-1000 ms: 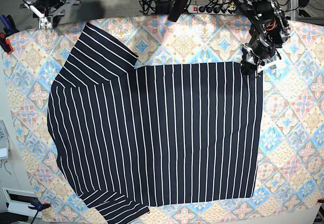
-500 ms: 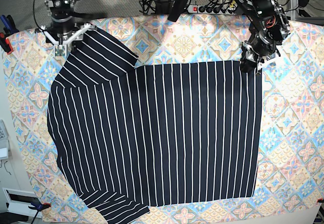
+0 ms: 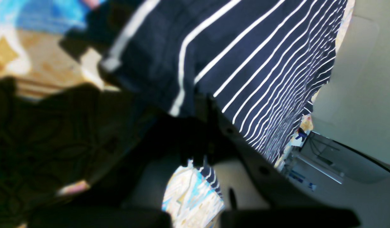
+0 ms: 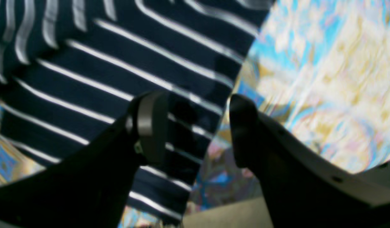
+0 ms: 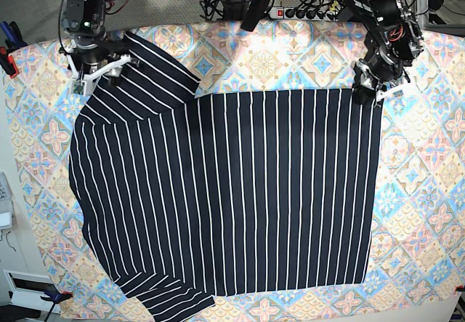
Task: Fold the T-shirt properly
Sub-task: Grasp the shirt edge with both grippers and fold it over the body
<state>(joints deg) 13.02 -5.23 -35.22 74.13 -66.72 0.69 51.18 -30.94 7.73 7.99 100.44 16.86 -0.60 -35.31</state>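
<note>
Looking through the right wrist camera first, I see my right end effector [image 4: 195, 126] with its two dark, smooth, rounded fingers [image 4: 150, 126] spread wide. They straddle the hem of a sleeve of the T-shirt [image 4: 119, 72], one finger over the striped cloth, the other over the tablecloth [image 4: 308, 79]; nothing is gripped between them.

On the left wrist camera the picture is blurred. My left end effector [image 3: 195, 142] is a dark mass, closed tight on a corner of the T-shirt [image 3: 261, 63], and the soft dark navy fabric with thin white stripes hangs away from it in loose folds.

From the base view, the T-shirt [image 5: 232, 191] lies spread flat on the desk, body mostly rectangular, one sleeve toward the near left edge and the other angled up at far left. The left end effector [image 5: 365, 89] pinches the far right corner; the right end effector [image 5: 98, 71] sits at the far left sleeve. The tablecloth [image 5: 421, 191] shows pastel blue, peach and cream diamond tiles. I can read no writing or labels anywhere.
</note>
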